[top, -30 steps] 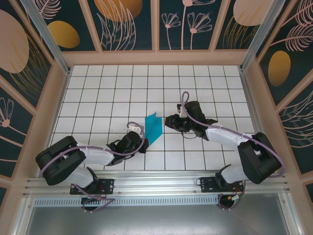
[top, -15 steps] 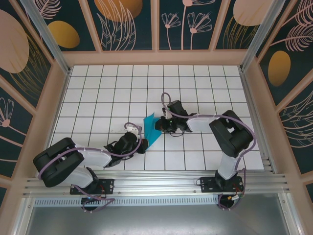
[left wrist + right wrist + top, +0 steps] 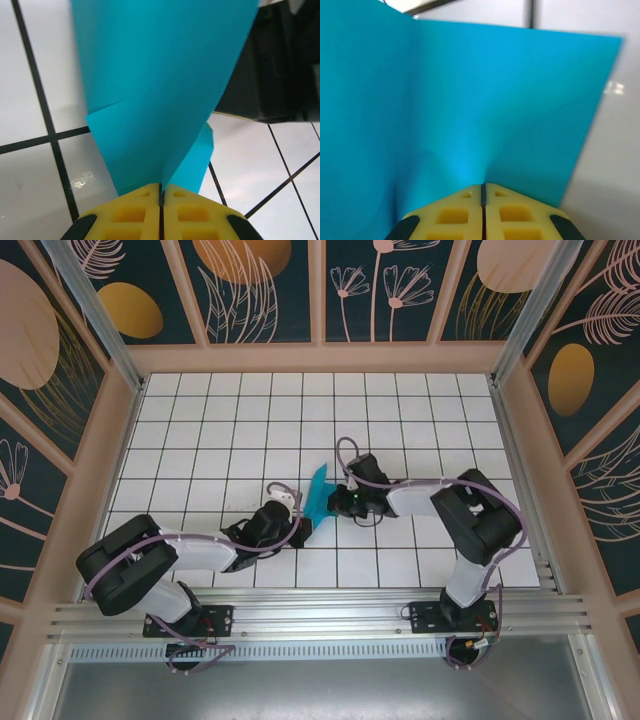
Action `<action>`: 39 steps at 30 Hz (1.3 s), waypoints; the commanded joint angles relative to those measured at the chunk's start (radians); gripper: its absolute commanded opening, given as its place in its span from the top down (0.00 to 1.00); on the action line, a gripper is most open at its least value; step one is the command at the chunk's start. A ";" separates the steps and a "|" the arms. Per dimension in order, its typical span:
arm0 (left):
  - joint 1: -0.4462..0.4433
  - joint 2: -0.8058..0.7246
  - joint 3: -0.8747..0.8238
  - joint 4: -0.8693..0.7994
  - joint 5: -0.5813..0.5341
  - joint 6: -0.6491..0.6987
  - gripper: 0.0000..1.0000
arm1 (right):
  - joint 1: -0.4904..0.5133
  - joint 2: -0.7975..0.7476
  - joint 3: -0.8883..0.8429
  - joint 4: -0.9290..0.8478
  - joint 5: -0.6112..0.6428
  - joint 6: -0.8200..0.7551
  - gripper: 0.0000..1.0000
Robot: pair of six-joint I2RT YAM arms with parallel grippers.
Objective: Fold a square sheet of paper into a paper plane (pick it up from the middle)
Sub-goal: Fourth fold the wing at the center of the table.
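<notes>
Paper in a double pinch! The square sheet of paper (image 3: 318,502), teal and already creased, is held upright over the white tiled table (image 3: 200,420). The left gripper (image 3: 297,529) clamps its near lower corner, yellow pads pressed flat together on the sheet. The right gripper (image 3: 333,502) bites its right edge, jaws likewise closed on the paper.

To do this well, I'd say both arms must move as one: keep the sheet lightly taut, swing the free flap along the crease, and avoid pulling apart, or thin paper tears at the pads.

What's new? A second ago the right gripper hung just to the sheet's right, jaws parted. It has since come down and clenched, and the sheet now looks narrower, turned more edge-on. The left grip hasn't let go.
</notes>
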 commanded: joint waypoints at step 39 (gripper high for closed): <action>0.003 0.043 0.113 -0.200 0.021 0.170 0.77 | 0.045 -0.109 0.058 -0.092 0.062 0.237 0.76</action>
